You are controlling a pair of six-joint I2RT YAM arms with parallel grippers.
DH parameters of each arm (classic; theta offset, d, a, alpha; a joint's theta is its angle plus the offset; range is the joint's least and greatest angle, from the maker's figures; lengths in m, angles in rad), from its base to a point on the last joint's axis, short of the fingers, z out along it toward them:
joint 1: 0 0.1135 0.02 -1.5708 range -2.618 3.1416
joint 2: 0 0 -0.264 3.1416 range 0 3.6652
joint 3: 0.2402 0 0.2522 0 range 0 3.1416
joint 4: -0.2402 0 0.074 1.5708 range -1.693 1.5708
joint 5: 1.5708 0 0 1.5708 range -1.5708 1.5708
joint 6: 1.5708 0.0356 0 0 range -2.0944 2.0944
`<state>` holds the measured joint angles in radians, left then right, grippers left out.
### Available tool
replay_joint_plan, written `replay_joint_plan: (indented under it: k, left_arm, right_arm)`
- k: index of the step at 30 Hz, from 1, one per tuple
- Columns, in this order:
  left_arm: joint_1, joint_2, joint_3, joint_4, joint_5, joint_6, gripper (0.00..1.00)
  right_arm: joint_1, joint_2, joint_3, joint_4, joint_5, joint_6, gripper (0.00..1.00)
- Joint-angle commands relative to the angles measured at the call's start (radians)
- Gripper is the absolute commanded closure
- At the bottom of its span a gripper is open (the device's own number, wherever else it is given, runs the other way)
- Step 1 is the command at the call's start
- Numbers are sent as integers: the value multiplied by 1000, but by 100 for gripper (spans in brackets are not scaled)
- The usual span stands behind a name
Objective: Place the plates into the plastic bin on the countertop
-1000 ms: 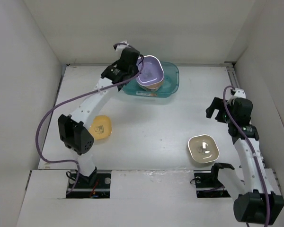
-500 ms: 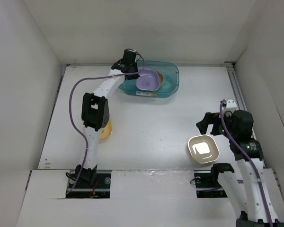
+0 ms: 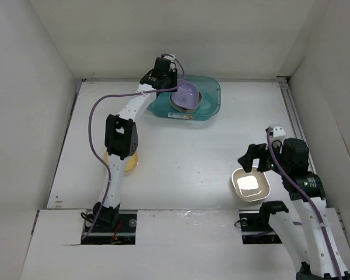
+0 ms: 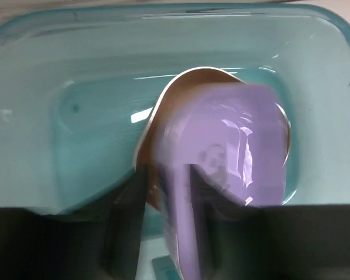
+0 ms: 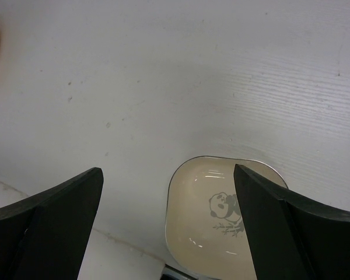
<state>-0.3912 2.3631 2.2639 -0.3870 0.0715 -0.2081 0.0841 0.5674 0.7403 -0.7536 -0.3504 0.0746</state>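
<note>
Hovering over the near-right part of the bench (image 3: 186, 146), the right end effector (image 3: 254, 163) has its fingers (image 5: 58, 221) spread wide apart and holds nothing. One cream plate (image 3: 251, 185) lies flat on the bench directly below it, close to the near edge. The right wrist view shows a panda print (image 5: 226, 207) in the plate's bowl, and the plate appears between the two fingers, beneath them.

Toward the near-left corner, a yellow-orange plate (image 3: 133, 161) lies on the bench, largely covered from above by the elbow of the left arm (image 3: 121, 137).

At the middle of the far edge stands the plastic bin (image 3: 213, 104). The left end effector (image 3: 170, 80) reaches in over the bin's left rim. A purple plate (image 3: 185, 95) is inside the bin, tilted, resting over a brown plate (image 4: 157, 137) whose rim shows along its left side.

The left wrist view is blurred. The purple plate's near rim runs down between the two dark fingers (image 4: 125, 227), but whether they clamp it or stand loose around it cannot be told.
</note>
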Motion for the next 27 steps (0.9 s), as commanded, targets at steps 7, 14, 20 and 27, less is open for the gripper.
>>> replay_joint_plan:
  k: [7,14,20,27]
  left_arm:
    - [11,-167,-62,175,-55,-8,0]
    - [-125,-534,-458,260,-166,-45,0]
    - [-237,-808,-853,282,-51,-267,0]
    - [-666,-825,-1150,324,-205,-460,0]
  right_arm:
    - [9,-72,89,-52,-9,1,1]
    - [9,-107,201,-104,123,1,1]
    - [9,-98,277,-104,185,28,1]
    - [9,-87,321,-104,206,28,1]
